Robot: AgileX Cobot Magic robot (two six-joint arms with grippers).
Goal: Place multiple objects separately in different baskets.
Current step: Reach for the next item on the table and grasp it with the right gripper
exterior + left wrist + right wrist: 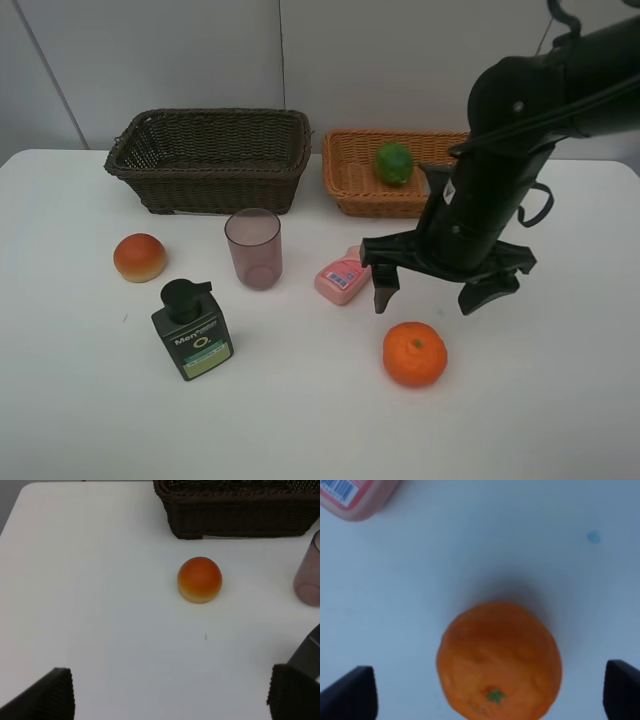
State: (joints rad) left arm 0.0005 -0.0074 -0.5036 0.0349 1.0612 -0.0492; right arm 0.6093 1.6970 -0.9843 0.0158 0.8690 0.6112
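The right jaws hang wide open over the tangerine [414,353], which sits toward the front edge of the tabletop [550,400], right of middle. Best to drop straight down, centre the fruit between them, and close gently. The left jaws also gape, empty. Along the back edge stand two baskets, a dark basket [215,190] and a tan basket [345,175]. There are six objects: the lime [394,163] lies in the tan basket, and five are loose.

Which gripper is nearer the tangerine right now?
Right. The right gripper hangs open close over the tangerine, not touching; the left gripper, also open, faces the peach-like fruit across the table.
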